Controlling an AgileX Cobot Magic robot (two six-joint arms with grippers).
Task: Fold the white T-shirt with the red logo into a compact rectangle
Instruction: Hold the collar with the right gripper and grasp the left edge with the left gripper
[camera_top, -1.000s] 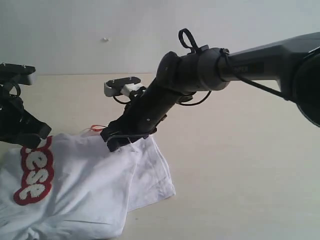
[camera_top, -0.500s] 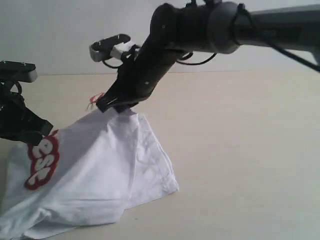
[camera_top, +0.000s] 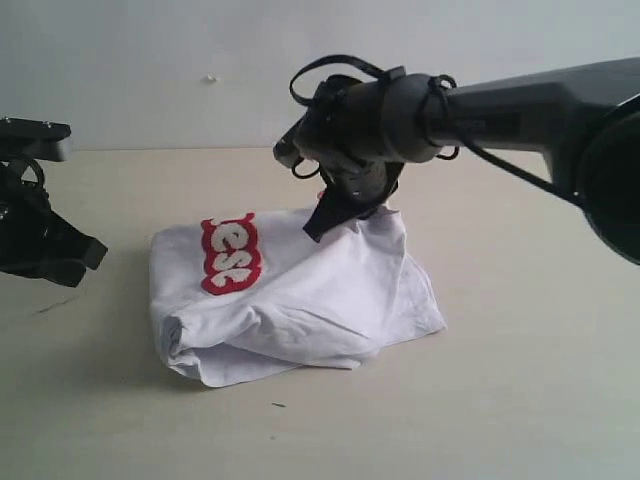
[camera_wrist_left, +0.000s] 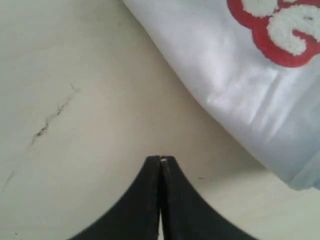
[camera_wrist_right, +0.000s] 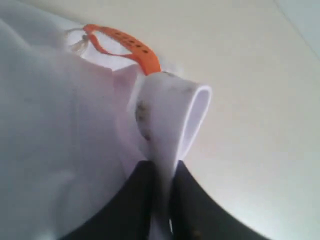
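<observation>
The shirt (camera_top: 320, 295) is bunched on the table (camera_top: 520, 400), with the right gripper (camera_wrist_right: 162, 171) pinching it at the neck.

It's a rumpled, doubled-over white heap. The logo (camera_top: 231, 255) stands on end at its left side, showing only a few red-rimmed letters. The right jaws clamp a fold of cloth beside the orange tag (camera_wrist_right: 125, 47). The left gripper (camera_wrist_left: 161, 161) hangs clear of the hem, jaws pressed together, empty.

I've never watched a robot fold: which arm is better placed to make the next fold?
Right, probably: the right fingers pinch the white T-shirt at its collar; the left fingers are shut, off the cloth.
</observation>
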